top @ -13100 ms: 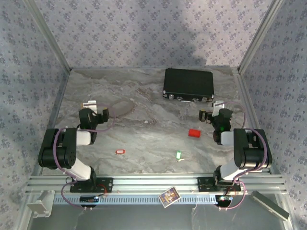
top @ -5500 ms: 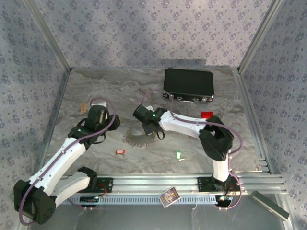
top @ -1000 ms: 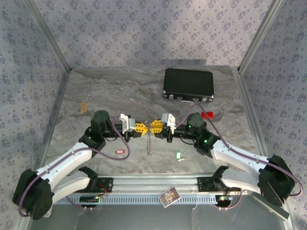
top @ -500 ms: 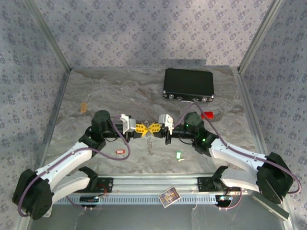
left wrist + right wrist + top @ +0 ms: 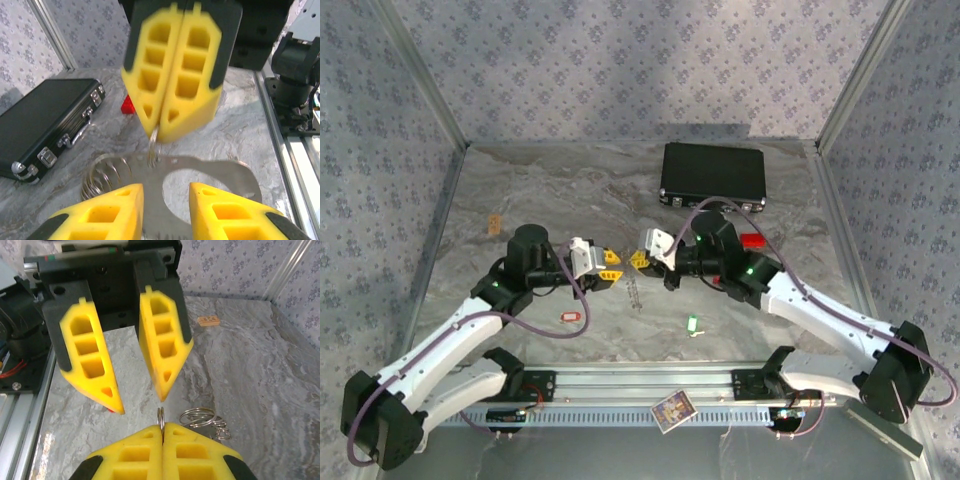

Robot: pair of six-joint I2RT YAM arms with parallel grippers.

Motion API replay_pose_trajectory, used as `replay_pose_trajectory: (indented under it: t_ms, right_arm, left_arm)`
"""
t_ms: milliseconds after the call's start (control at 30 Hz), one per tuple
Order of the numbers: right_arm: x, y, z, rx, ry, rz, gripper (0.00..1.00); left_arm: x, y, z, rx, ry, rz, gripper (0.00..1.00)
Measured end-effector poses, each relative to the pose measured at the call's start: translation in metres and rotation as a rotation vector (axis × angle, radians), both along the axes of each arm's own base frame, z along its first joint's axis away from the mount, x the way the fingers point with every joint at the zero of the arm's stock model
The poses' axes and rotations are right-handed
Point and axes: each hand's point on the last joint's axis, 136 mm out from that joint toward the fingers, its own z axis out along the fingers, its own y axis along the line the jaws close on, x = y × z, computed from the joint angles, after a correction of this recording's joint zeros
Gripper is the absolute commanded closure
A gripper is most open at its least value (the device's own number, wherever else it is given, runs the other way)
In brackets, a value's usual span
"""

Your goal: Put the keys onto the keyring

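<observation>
The keyring (image 5: 635, 292), a thin silvery wire ring with coils and a flat metal plate (image 5: 210, 167) hanging from it, dangles above the table centre. My right gripper (image 5: 639, 260) is shut on its top ring (image 5: 161, 416). My left gripper (image 5: 612, 268) faces it from the left, open, a short gap away, with nothing between its yellow fingers (image 5: 112, 207). In the right wrist view the left gripper (image 5: 140, 404) stands just beyond the pinched ring. The red-tagged key (image 5: 570, 317) and the green-and-white key (image 5: 693, 324) lie on the table nearer the front.
A black case (image 5: 712, 178) lies at the back right, also in the left wrist view (image 5: 45, 125). A red cylinder (image 5: 751, 241) sits behind the right arm. A small tan piece (image 5: 494, 224) lies at the far left. Metal rails (image 5: 640, 382) run along the front edge.
My left gripper has opened and drawn back to the left, off the keyring. My right gripper stays shut on the ring and has shifted slightly back and left.
</observation>
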Motion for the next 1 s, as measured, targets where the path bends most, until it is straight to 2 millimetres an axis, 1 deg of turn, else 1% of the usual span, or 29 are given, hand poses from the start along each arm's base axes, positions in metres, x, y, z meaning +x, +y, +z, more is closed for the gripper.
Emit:
replay_pose_trajectory:
  t_ms: [133,367,500,567,733,900,1000]
  right_arm:
    - [-0.001,0.003,0.005,-0.090,-0.016,0.025,1.00]
    - [-0.002,0.007,-0.004,-0.241,-0.015,0.066,1.00]
    - [-0.006,0.011,0.000,-0.278,-0.030,0.096,1.00]
    - [-0.008,0.013,0.003,-0.291,-0.038,0.109,1.00]
    - [-0.009,0.019,0.000,-0.331,-0.048,0.125,1.00]
    - [-0.008,0.017,-0.008,-0.374,-0.052,0.120,1.00]
    - [-0.007,0.015,-0.009,-0.385,-0.058,0.109,1.00]
  left_arm:
    - [0.000,0.002,-0.003,0.023,0.007,0.004,0.75]
    - [-0.001,0.000,0.000,0.022,0.006,-0.009,0.78]
    - [-0.001,-0.001,-0.003,0.026,0.019,-0.016,0.80]
    - [0.000,-0.002,-0.004,0.029,0.025,-0.019,0.83]
    - [0.000,-0.003,-0.006,0.031,0.034,-0.024,0.85]
    - [-0.001,-0.003,-0.006,0.029,0.036,-0.031,0.82]
    - [-0.002,-0.003,-0.006,0.028,0.036,-0.034,0.82]
